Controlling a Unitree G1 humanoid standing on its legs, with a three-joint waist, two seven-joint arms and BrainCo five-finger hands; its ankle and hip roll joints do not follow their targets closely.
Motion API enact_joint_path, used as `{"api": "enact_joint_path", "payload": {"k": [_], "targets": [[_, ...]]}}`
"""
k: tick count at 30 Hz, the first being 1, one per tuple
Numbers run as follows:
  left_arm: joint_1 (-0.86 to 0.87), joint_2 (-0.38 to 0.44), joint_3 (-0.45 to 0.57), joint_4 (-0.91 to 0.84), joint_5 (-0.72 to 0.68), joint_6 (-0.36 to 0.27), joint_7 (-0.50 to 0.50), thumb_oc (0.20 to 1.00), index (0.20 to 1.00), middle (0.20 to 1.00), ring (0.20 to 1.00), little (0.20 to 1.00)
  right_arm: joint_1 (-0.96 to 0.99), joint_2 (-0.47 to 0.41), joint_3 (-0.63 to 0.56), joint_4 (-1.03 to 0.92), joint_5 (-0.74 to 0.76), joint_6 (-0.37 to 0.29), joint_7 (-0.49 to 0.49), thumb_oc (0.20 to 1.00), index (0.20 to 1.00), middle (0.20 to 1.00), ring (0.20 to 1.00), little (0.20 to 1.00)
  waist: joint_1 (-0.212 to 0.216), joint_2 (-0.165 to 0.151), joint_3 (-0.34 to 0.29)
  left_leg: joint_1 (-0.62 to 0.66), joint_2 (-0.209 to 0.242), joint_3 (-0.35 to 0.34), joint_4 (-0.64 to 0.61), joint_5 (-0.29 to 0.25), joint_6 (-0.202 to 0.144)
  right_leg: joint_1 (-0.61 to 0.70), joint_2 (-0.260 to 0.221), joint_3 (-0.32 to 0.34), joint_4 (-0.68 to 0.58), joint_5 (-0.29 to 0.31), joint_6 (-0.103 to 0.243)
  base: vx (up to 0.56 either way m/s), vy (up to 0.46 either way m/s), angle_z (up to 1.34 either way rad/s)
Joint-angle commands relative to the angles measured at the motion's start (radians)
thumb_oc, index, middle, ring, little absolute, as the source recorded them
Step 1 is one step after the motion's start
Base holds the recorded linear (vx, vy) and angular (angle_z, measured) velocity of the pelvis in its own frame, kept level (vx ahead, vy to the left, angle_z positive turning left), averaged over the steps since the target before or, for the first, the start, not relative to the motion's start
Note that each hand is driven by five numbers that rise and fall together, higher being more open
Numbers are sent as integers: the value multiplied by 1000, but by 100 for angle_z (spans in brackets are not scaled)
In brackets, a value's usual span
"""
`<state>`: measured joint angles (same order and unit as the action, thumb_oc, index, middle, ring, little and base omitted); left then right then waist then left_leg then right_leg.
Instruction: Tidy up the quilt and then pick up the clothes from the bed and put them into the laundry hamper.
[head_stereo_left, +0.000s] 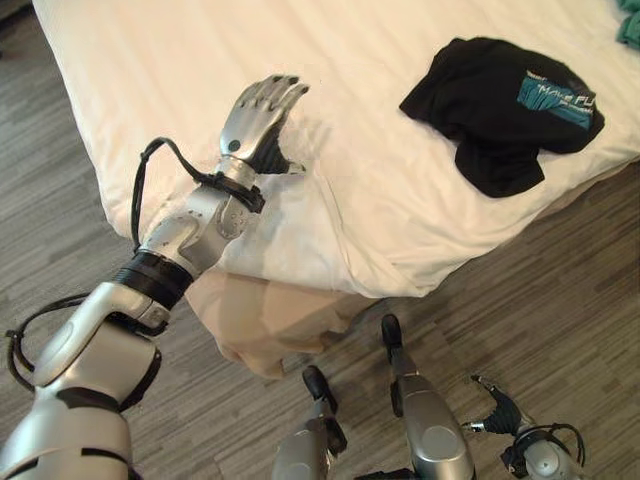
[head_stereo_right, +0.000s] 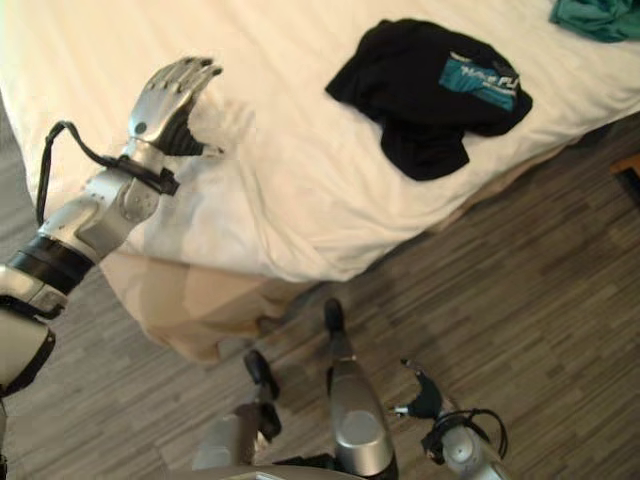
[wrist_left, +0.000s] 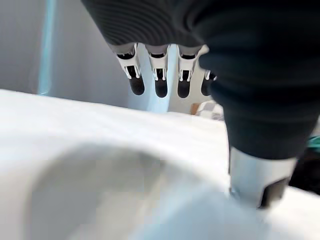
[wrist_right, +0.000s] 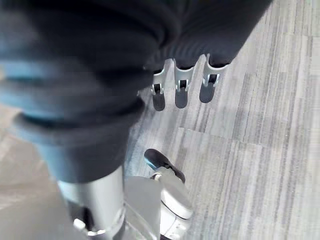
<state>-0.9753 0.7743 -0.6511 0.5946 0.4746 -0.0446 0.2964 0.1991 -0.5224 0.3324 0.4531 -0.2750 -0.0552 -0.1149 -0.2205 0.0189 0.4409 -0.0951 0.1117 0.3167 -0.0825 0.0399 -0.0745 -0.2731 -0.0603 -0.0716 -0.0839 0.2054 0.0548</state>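
Left hand (head_stereo_left: 258, 122) held above quilt (head_stereo_left: 180, 70) at upper centre-left, fingers straight, holding nothing. Black shirt (head_stereo_left: 500, 105) upper right, well apart, to fingers' right. Right hand (head_stereo_left: 500, 412) low by floor (head_stereo_left: 560, 290), lower right, fingers relaxed, empty. Teal cloth (head_stereo_right: 598, 17) at top right corner.

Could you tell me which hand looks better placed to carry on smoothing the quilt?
Probably the left. The left hand hovers open above the white quilt, fingers straight. The right hand hangs low over the floor, away from the bed, holding nothing.
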Motion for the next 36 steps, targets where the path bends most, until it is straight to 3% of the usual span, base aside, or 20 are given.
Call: {"api": "enact_joint_path", "payload": {"k": [1,2,3,4,5,11,12,15,16,17,22,25,27,28,29,30,31,32,34,36], "targets": [[-41,17,57,110,87,72,6,1000,1000,1000,1000,1000,16,42,13,33,3,2,-21,1000,1000,1000,1000,1000,30,-62,-27,-1,4,-75,83,-140,8,32,-112,-55,19,-160,116,-40,-33,5],[-35,4,58,142,97,80,6,1000,1000,1000,1000,1000,12,46,19,40,8,2,-21,1000,1000,1000,1000,1000,30,-65,-27,-4,2,-76,82,-134,8,30,-114,-55,18,-157,113,-29,-27,6],[-18,-9,62,168,106,85,0,533,533,533,533,533,12,48,24,44,9,1,-23,1000,1000,1000,1000,1000,32,-65,-24,1,2,-77,81,-135,7,37,-113,-59,17,-159,112,-33,-15,8],[-18,-9,63,168,106,85,0,285,285,285,285,285,12,48,24,44,9,1,-23,1000,1000,1000,1000,1000,31,-65,-25,0,2,-77,80,-134,7,36,-113,-59,16,-159,112,-16,-29,8],[18,-36,75,165,102,83,-7,200,200,200,200,200,14,52,31,50,15,3,-22,1000,1000,1000,1000,1000,36,-65,-27,7,2,-84,76,-135,7,46,-113,-64,14,-163,109,-3,-23,9],[264,-120,168,-8,11,22,-36,200,200,200,200,200,25,63,22,38,33,9,-22,1000,1000,1000,1000,1000,56,-52,-62,56,-1,-95,47,-134,5,101,-111,-77,4,-175,104,21,-4,14],[405,-183,209,-107,-32,-10,-43,200,200,200,200,200,-6,82,4,128,46,10,-47,1000,1000,1000,1000,1000,79,-40,-81,72,-4,-103,37,-132,8,123,-110,-88,1,-179,100,27,6,26],[540,-234,243,-203,-80,-41,-60,200,200,200,200,200,-36,92,-12,187,51,15,-73,1000,1000,1000,1000,1000,89,-30,-106,96,-6,-106,19,-130,9,147,-109,-96,-3,-183,101,41,54,29],[658,-265,268,-279,-132,-72,-74,526,526,526,526,526,-77,88,-49,198,59,22,-100,1000,1000,1000,1000,1000,108,-23,-125,112,-7,-115,7,-126,12,164,-109,-104,-3,-187,100,31,42,14],[709,-272,271,-309,-149,-80,-84,1000,1000,1000,1000,1000,-94,86,-58,202,62,25,-109,1000,1000,1000,1000,1000,116,-19,-135,119,-7,-122,2,-126,13,173,-110,-109,-3,-189,99,31,41,11],[895,-274,283,-323,-173,-108,-128,1000,1000,1000,1000,1000,-141,44,-92,156,41,17,-140,1000,1000,1000,1000,1000,144,-15,-170,132,-3,-141,-5,-123,16,202,-110,-131,-3,-199,99,13,39,12],[1050,-265,279,-139,-98,-96,-118,1000,1000,1000,1000,1000,-173,-11,-115,95,17,-10,-190,1000,1000,1000,1000,1000,181,-22,-197,142,4,-162,-5,-124,15,235,-111,-154,-3,-211,101,25,43,23],[1096,-276,262,32,-29,-79,-94,1000,1000,1000,1000,1000,-220,-45,-94,79,-13,-19,-215,1000,1000,1000,1000,1000,203,-29,-205,142,5,-173,-5,-122,14,247,-112,-167,-3,-216,102,2,25,18],[1094,-279,262,36,-28,-81,-91,1000,1000,1000,1000,1000,-221,-45,-93,80,-13,-19,-215,1000,1000,1000,1000,1000,202,-29,-205,139,3,-174,-5,-118,14,244,-114,-167,-3,-213,101,-7,16,6],[1111,-296,267,159,0,-63,-77,1000,1000,1000,1000,1000,-265,-65,-73,75,-23,-21,-228,771,771,771,771,771,215,-34,-208,138,4,-178,-5,-117,12,247,-114,-175,-3,-214,101,2,-12,11],[1126,-307,265,375,17,-33,-78,1000,1000,1000,1000,1000,-457,-193,-43,145,8,-19,-217,542,542,542,542,542,263,-48,-220,139,9,-198,-5,-117,4,261,-114,-199,-3,-225,99,4,-11,15],[1121,-312,267,380,18,-34,-76,1000,1000,1000,1000,1000,-467,-196,-38,151,10,-21,-218,373,373,373,373,373,259,-46,-217,136,7,-200,-5,-114,5,259,-116,-200,-3,-223,99,12,-19,25],[1156,-323,319,492,7,-27,-57,1000,1000,1000,1000,1000,-564,-239,-26,-112,22,-27,-211,200,200,200,200,200,275,-61,-220,131,9,-214,-5,-110,2,261,-116,-209,-3,-221,100,-15,12,49],[1155,-376,372,654,-19,4,-68,1000,1000,1000,1000,1000,-625,-227,-5,-320,11,-87,-203,200,200,200,200,200,304,-74,-204,121,14,-223,1,-108,1,262,-115,-216,-3,-225,97,-31,-17,29],[1131,-372,399,677,-47,10,-73,1000,1000,1000,1000,1000,-761,-210,40,-326,9,-104,-212,200,200,200,200,200,346,-86,-175,86,17,-246,11,-97,-3,250,-116,-230,-3,-224,93,-87,-57,7]]}}
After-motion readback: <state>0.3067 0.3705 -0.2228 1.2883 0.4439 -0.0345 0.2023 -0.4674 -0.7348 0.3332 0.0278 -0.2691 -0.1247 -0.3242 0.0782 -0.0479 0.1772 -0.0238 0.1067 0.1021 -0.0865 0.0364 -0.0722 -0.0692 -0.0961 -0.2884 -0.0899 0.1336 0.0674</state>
